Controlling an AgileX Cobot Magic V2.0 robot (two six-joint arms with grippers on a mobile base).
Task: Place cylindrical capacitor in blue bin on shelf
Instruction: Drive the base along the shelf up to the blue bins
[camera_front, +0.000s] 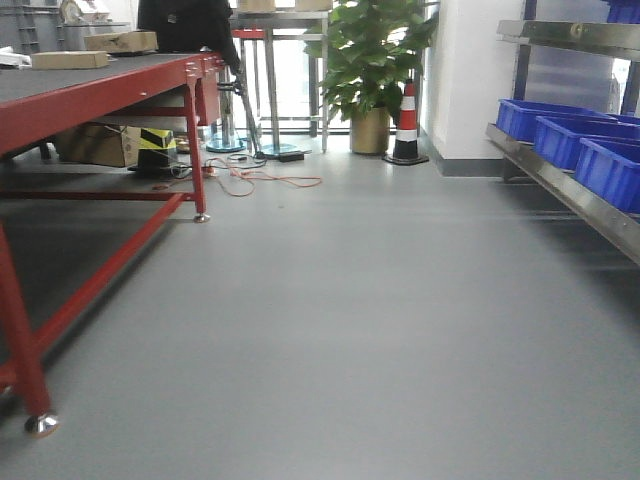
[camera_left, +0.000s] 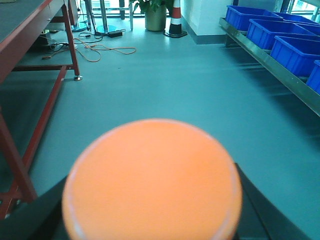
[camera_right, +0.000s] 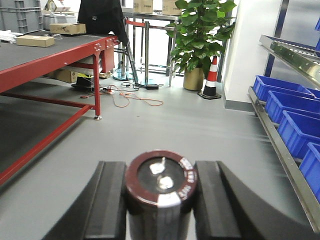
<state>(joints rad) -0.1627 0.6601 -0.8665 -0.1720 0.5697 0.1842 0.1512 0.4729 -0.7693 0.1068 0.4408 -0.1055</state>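
In the right wrist view my right gripper (camera_right: 160, 169) is shut on the cylindrical capacitor (camera_right: 161, 185), a dark brown-black cylinder with two metal terminals on its top, held upright between the black fingers (camera_right: 111, 195). In the left wrist view my left gripper (camera_left: 151, 205) holds a blurred orange round object (camera_left: 151, 175) that hides most of its fingers. The steel shelf (camera_front: 560, 185) runs along the right wall with blue bins (camera_front: 555, 135) on its lower level. It also shows in the right wrist view (camera_right: 280, 145) with the bins (camera_right: 295, 127). Neither gripper shows in the front view.
A red-framed table (camera_front: 100, 95) with cardboard boxes (camera_front: 120, 41) stands at the left. Grey floor (camera_front: 340, 320) lies between table and shelf. At the back are a potted plant (camera_front: 372, 60), a striped traffic cone (camera_front: 407, 125) and orange cables (camera_front: 260, 178) on the floor.
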